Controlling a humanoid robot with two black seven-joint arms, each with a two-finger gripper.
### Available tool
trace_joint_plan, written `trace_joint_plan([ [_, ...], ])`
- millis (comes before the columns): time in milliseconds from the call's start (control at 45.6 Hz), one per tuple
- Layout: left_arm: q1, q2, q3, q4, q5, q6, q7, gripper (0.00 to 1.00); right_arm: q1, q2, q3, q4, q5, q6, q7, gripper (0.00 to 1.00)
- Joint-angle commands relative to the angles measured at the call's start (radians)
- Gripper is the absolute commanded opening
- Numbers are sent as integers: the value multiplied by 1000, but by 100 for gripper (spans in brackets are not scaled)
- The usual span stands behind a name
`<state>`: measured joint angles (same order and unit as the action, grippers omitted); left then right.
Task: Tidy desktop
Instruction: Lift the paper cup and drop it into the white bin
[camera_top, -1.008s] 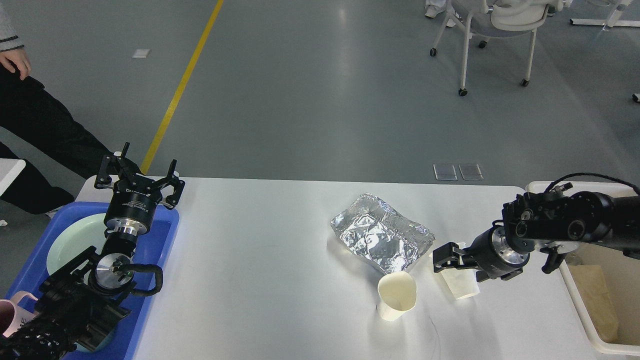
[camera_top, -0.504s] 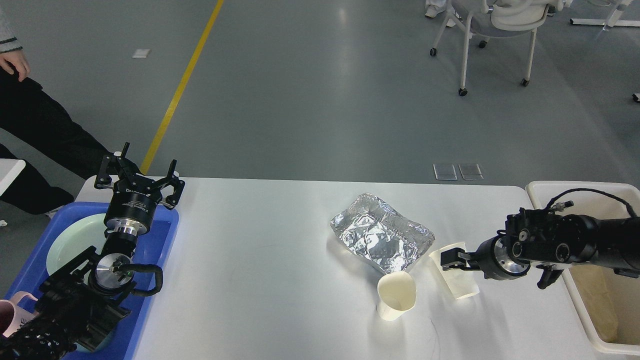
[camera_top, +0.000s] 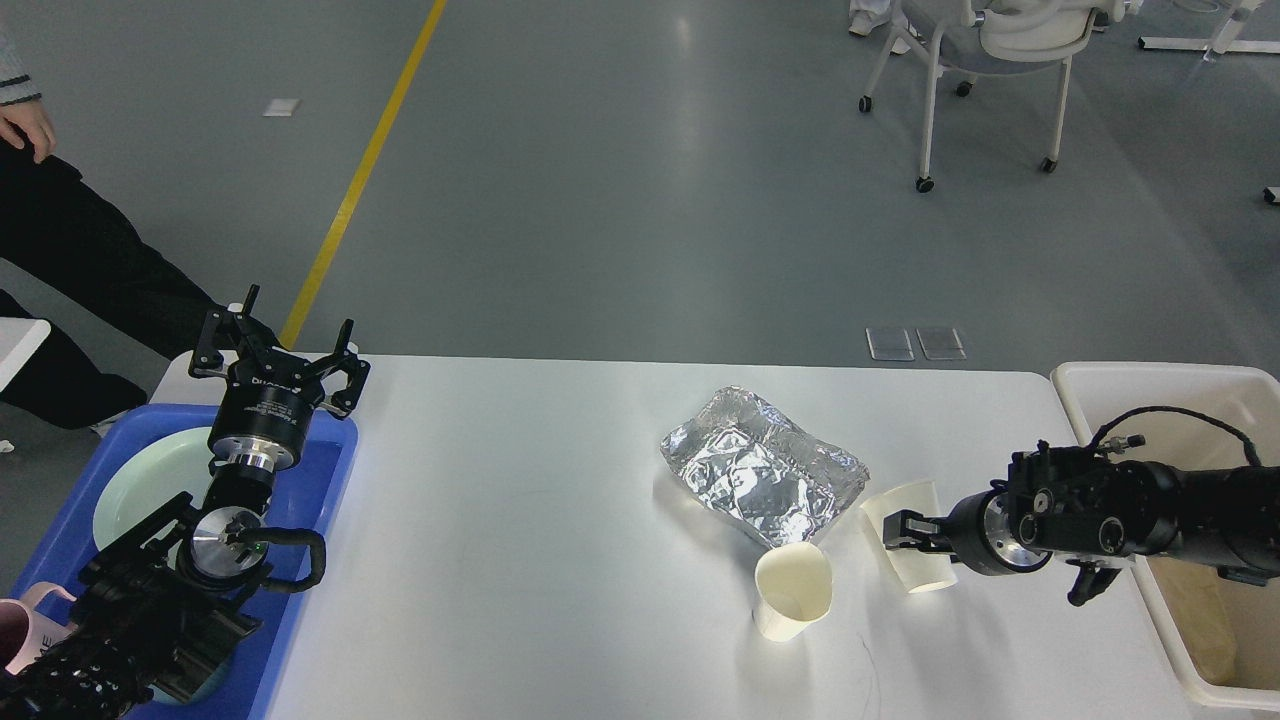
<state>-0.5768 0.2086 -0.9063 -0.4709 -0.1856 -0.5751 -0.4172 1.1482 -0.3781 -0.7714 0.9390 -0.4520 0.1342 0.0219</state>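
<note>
The desktop (camera_top: 520, 520) is a white tabletop with rounded corners that fills the lower half of the head view. A blue tray (camera_top: 330, 470) sits at its left edge and holds a pale green plate (camera_top: 140, 480); a pink mug (camera_top: 15, 625) shows at the tray's near corner. A cream bin (camera_top: 1130, 380) stands at the right edge of the desktop. A crumpled foil packet (camera_top: 760, 475) lies right of centre. Just beside its near edge stands one paper cup (camera_top: 795, 590), upright with its mouth up. A second paper cup (camera_top: 910, 540) lies on its side to the right of the first.

The left gripper (camera_top: 275, 345) is raised above the tray's far end, fingers spread and holding nothing. The right gripper (camera_top: 900, 527) reaches in from the right at the second cup (finger spacing cannot be made out, nor whether the cup is gripped).
</note>
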Motion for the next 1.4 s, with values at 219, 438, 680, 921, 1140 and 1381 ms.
trace_joint_plan([
  [219, 0, 0, 0, 0, 0, 0, 0, 97, 12, -13, -5, 17, -11, -2, 10, 0],
  [438, 0, 0, 0, 0, 0, 0, 0, 97, 37, -53, -20, 23, -13, 1, 10, 0],
  [680, 0, 0, 0, 0, 0, 0, 0, 97, 277, -137, -143, 128, -13, 28, 18, 0],
  [921, 0, 0, 0, 0, 0, 0, 0, 97, 651, -137, -178, 276, 6, 198, 33, 0],
  [1140, 0, 0, 0, 0, 0, 1, 0, 97, 844, -121, -177, 400, 124, 375, 32, 0],
  [1381, 0, 0, 0, 0, 0, 1, 0, 97, 743, -124, -218, 295, 133, 366, 23, 0],
])
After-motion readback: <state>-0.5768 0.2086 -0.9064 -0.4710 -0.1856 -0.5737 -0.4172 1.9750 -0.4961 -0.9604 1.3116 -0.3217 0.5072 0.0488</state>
